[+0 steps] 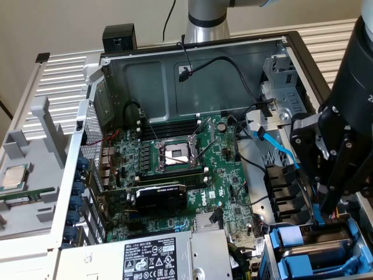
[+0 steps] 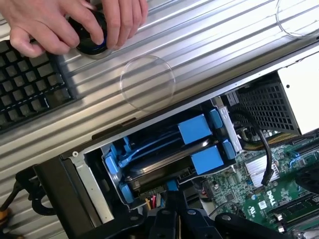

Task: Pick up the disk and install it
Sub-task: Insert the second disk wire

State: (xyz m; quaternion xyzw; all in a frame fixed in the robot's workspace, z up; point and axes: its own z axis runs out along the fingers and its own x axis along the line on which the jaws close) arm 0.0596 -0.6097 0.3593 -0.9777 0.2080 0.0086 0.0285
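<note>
Item: disk (image 2: 164, 157), blue-framed, seemingly seated in the drive bay (image 1: 315, 251) at the case's corner. Rigid, fairly heavy, shock-sensitive; hold by carrier edges. My tool (image 1: 326, 207) above it, fingers closed, holding nothing.

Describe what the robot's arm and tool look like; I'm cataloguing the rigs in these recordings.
In the exterior view the arm is a silver-grey metal tube ringed by a black band. Its wrist section is a matt black cylinder with small white printing near its edge. The tool is black and blocky, built of angular plates joined with visible screws. In the wrist view its fingers look dark.
</note>
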